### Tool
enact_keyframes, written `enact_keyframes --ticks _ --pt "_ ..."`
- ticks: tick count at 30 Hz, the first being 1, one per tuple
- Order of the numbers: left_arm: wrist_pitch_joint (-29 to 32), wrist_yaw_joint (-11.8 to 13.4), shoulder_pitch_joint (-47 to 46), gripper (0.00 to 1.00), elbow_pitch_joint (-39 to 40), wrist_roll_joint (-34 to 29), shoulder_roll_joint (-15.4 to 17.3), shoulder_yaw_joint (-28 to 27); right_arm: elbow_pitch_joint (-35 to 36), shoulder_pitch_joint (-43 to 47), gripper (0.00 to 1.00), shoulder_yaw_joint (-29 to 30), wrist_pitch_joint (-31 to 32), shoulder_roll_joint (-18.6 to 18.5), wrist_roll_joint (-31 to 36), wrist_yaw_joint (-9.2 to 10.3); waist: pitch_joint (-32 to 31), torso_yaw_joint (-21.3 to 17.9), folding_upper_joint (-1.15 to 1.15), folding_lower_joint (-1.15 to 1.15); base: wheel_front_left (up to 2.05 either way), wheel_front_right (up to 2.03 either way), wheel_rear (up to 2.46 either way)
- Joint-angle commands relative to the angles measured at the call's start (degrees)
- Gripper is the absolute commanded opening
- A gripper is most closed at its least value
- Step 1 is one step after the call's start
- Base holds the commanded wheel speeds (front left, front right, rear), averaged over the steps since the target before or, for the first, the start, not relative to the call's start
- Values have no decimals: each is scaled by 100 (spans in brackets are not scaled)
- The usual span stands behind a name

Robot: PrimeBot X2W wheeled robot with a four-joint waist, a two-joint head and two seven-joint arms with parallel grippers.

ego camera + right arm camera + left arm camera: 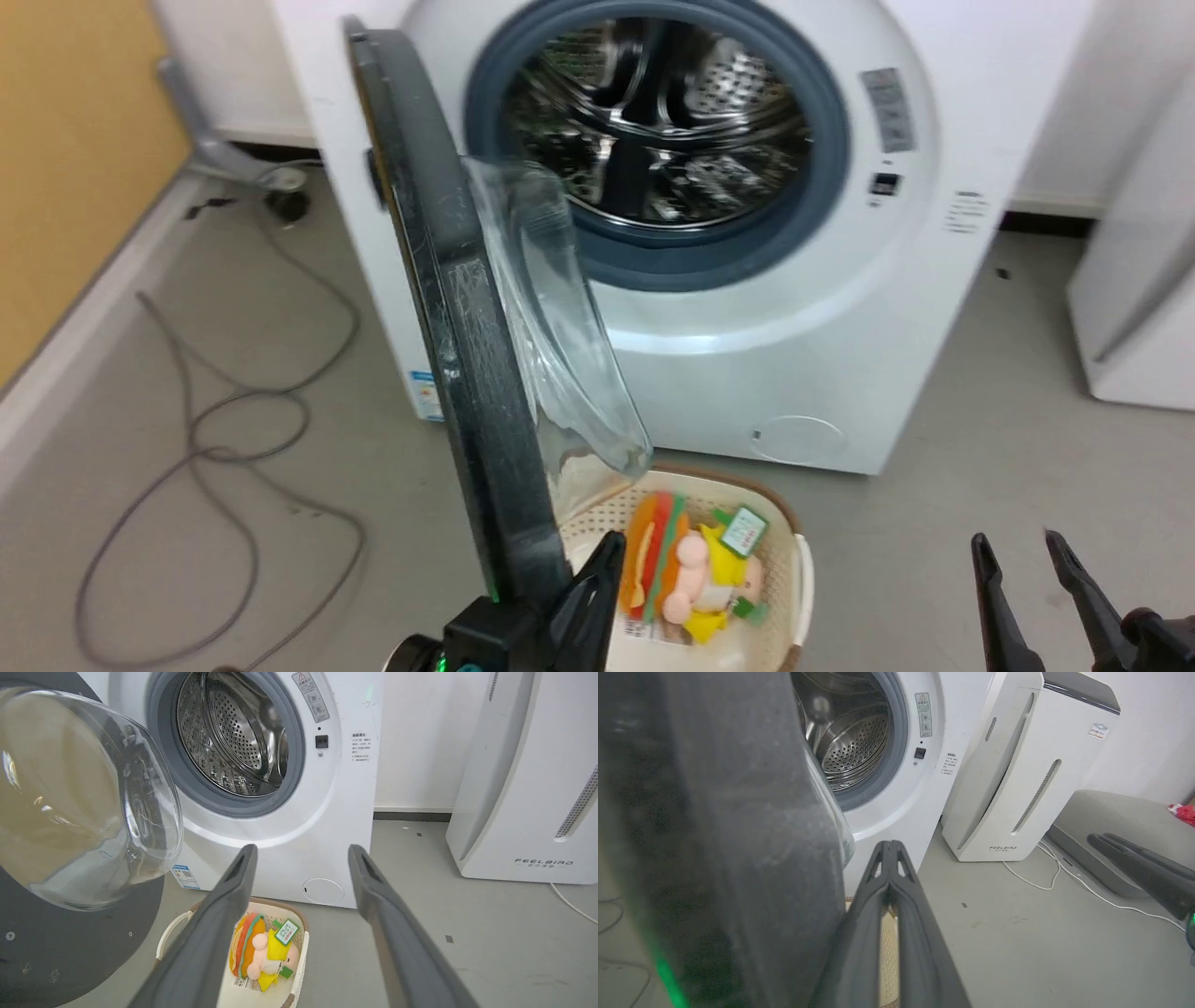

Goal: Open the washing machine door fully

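The washing machine door stands swung out roughly square to the washing machine. It is edge-on in the head view, with its glass bowl bulging toward the bared drum. The left gripper sits low on the door's inner side, jaws pressed together into one blade, probably so it can push the panel wider instead of gripping it. Whether it touches the door I cannot tell, since the rim's lowest part is hidden behind the wrist. The right gripper hangs well apart over the floor, jaws spread on nothing, seemingly kept out of the swing. A basket of plush toys stands just before the machine, partly veiled by the glass. The machine's top is cut off, and the hinge is hard to make out.
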State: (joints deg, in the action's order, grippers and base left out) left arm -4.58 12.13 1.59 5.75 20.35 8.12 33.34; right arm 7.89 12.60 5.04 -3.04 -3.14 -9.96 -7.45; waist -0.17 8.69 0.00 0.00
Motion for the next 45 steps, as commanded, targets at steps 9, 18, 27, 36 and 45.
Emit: enact_keyframes --ticks 9,18,27,36,45 --pt "13 270 306 0 172 47 257 -284 99 82 100 80 -2 26 12 -3 22 922 0 0 0 0 0" --pt "-57 570 511 0 197 187 524 -821 91 41 100 123 3 26 -42 -3 85 1306 0 0 0 0 0" --pt "-218 804 470 0 12 263 924 -1511 142 -5 100 74 56 26 -39 -3 119 1374 0 0 0 0 0" --pt "-519 683 -167 0 -737 632 1483 -2483 246 -57 100 -51 145 26 -31 -3 205 1196 0 0 0 0 0" --pt "-699 307 -959 0 -2015 1127 1829 -3099 406 -164 100 -81 286 26 93 -3 442 952 0 0 0 0 0"
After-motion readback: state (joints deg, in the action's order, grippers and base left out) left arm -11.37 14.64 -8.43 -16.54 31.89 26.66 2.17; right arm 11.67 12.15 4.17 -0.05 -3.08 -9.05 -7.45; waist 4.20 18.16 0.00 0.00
